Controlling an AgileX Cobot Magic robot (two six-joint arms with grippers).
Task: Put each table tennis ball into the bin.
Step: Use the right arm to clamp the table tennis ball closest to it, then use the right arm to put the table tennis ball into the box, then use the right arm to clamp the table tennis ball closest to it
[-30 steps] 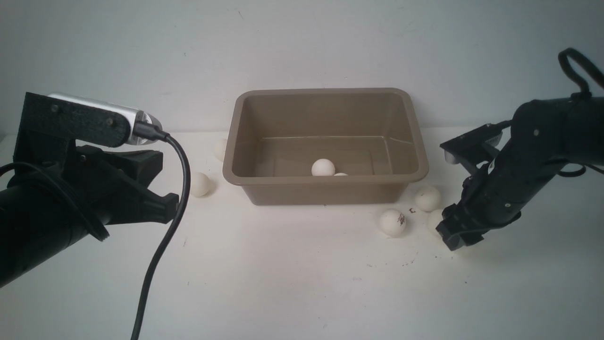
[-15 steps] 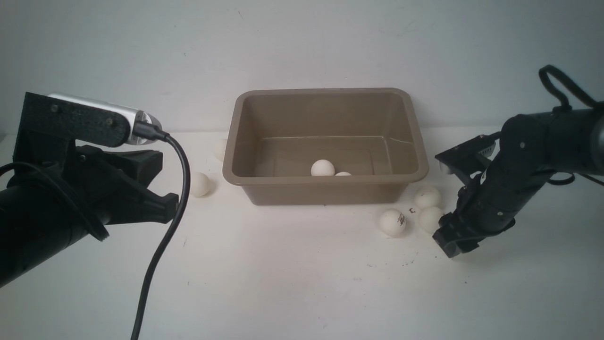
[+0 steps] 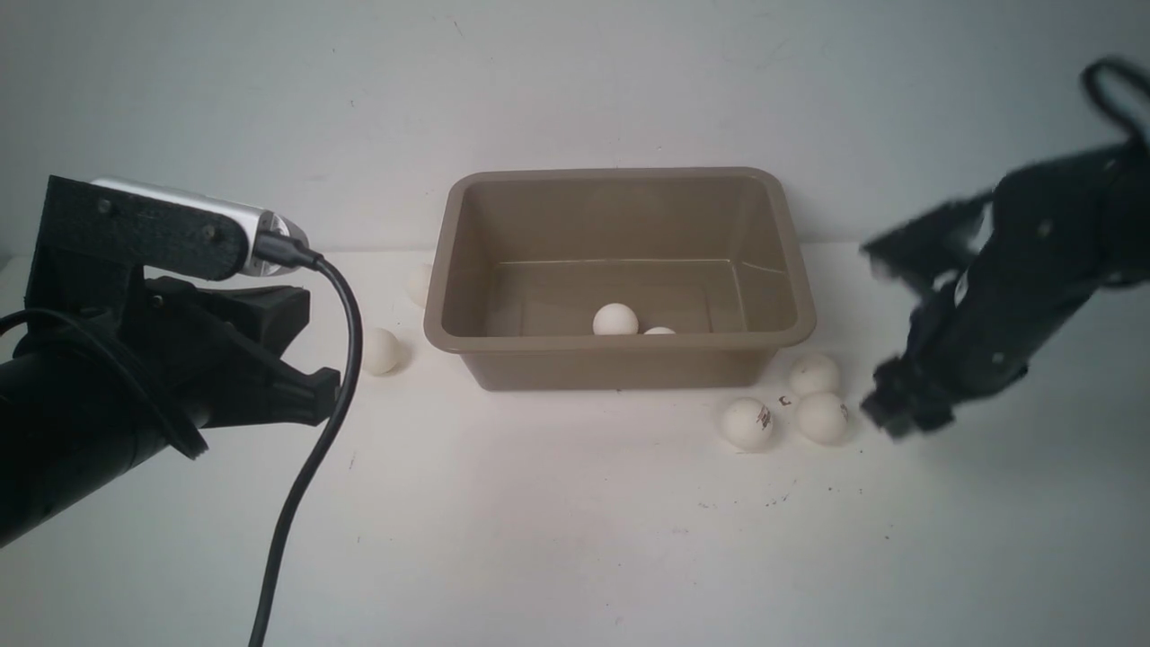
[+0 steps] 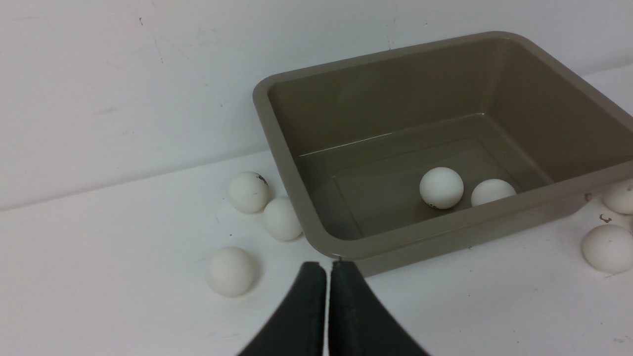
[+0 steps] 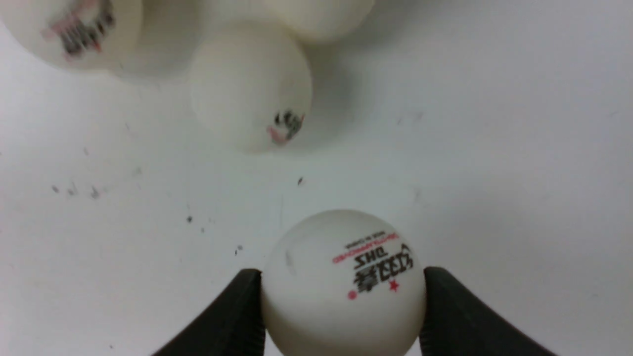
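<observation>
In bin point(image 3: 620, 364) — two balls point(image 3: 615, 319); outside, six; right gripper point(image 5: 342, 277) clamps one ball point(image 5: 316, 311).

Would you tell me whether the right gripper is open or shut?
Shut: the right gripper clasps a table tennis ball, fingers touching both sides.

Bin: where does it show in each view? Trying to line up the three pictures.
Front view: bin mid-picture by the back wall, two balls inside.
Left wrist view: bin just beyond the shut left gripper, same two balls inside.
Right wrist view: not in it; right gripper grips the held ball.
Shared landmark: the loose balls clustered off the bin's right end, in all three views.
</observation>
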